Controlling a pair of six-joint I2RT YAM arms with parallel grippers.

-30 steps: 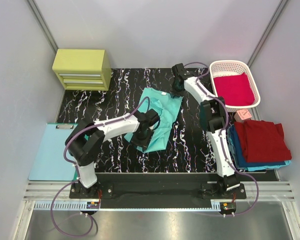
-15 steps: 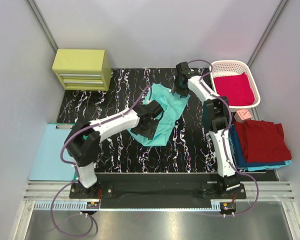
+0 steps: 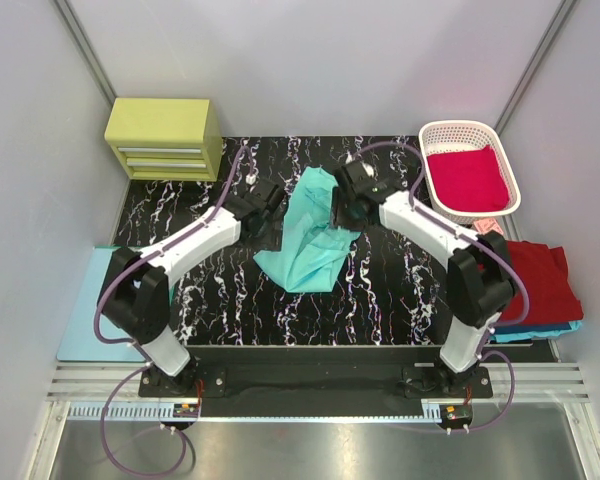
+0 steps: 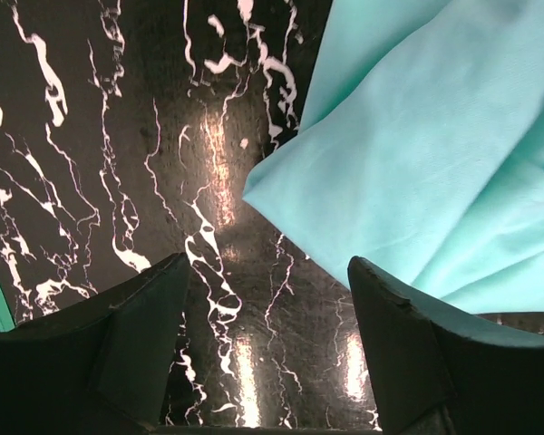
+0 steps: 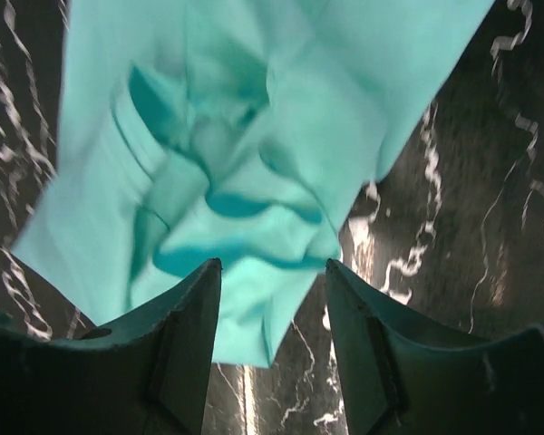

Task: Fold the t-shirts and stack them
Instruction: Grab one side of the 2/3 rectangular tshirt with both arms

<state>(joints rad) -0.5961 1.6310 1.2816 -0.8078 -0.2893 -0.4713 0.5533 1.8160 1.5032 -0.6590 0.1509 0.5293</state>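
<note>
Wrist views only: left gripper (image 4: 267, 304) spread beside corner of mint-teal shirt (image 4: 417, 163), right gripper (image 5: 272, 285) spread above its rumpled folds.

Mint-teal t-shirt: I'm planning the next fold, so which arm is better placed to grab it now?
Right, I'd judge. The right jaws stand open over the bunched mint-teal t-shirt, cloth showing between them; the left jaws hang over bare table beside its edge.

Left arm (image 3: 195, 238), right arm (image 3: 427, 226): white shells, black joints, purple cables (image 3: 104, 425); black claw fingers (image 4: 136, 349).
</note>
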